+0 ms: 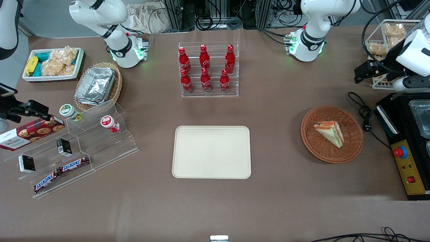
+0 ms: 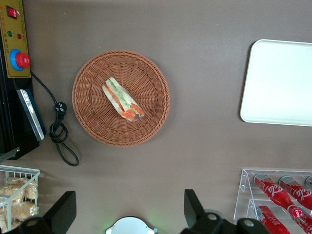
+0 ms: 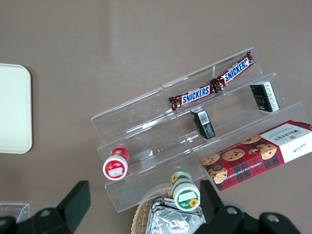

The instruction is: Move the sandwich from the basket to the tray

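Wicker basket [image 1: 349, 148] under parted gripper [image 2: 129, 207]

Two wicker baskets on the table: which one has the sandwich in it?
The round reddish-brown basket at the working arm's end, holding the wrapped sandwich. The lighter tan basket holds foil containers. The gripper hangs open, high above the table.

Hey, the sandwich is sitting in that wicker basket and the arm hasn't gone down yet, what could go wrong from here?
Three risks, as I judge it:
1. The sandwich is a soft wedge in clear wrap; the open gripper, high above the table, may crush it or slip on the wrap.
2. The shallow basket looks light and could shift or lift if the fingers catch its weave.
3. A black power cord lies right beside the basket and could snag on a low approach toward the basket.
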Controlling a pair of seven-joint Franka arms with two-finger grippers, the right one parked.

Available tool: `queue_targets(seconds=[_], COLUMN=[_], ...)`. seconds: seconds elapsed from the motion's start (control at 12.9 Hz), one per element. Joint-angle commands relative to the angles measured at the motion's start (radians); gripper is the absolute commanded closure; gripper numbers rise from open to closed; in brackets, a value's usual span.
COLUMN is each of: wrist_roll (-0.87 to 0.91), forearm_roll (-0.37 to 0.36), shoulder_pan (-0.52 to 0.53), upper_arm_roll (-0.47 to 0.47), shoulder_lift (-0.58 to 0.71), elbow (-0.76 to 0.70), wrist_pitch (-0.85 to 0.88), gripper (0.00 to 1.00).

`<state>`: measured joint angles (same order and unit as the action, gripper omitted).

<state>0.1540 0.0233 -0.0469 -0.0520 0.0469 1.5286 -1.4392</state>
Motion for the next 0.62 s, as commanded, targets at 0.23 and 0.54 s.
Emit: queue_targets(seconds=[0.23,0.54], wrist_roll=[0.021,0.159], forearm_roll=[-0.008,-0.011], shoulder_pan=[-0.004,0.004], upper_arm_roll=[0.004,0.008], shoulder_lift=[-0.007,-0.019], elbow=[-0.001,0.173], wrist_pitch=[0.011,-0.117], gripper=[0.01,0.01])
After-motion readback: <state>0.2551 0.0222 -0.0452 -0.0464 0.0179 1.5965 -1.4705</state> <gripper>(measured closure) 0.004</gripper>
